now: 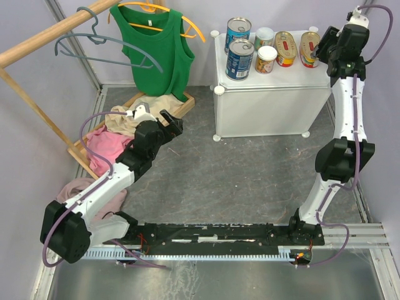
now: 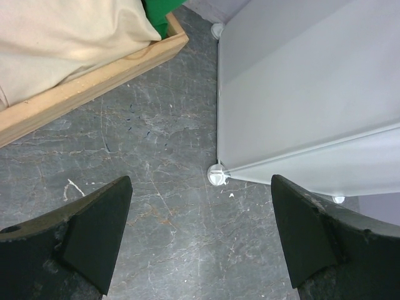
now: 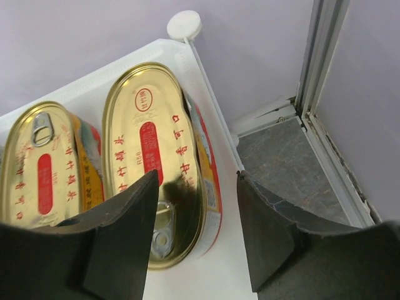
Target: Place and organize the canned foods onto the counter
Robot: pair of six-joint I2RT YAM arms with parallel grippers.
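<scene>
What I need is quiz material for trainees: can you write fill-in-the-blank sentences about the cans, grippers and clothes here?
1. In all, ___ cans stand on the counter.
2. The right gripper, jaws apart, hangs over the oval tin at the counter's ___ end.
3. The left gripper is open and holds ___.
4. The green tank top hangs on the ___ hanger.
Missing words: six; right; nothing; orange.

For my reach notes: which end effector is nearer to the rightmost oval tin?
Right. The right end effector hovers just above the rightmost oval tin; the left end effector is over the floor beside the clothes tray.
</scene>
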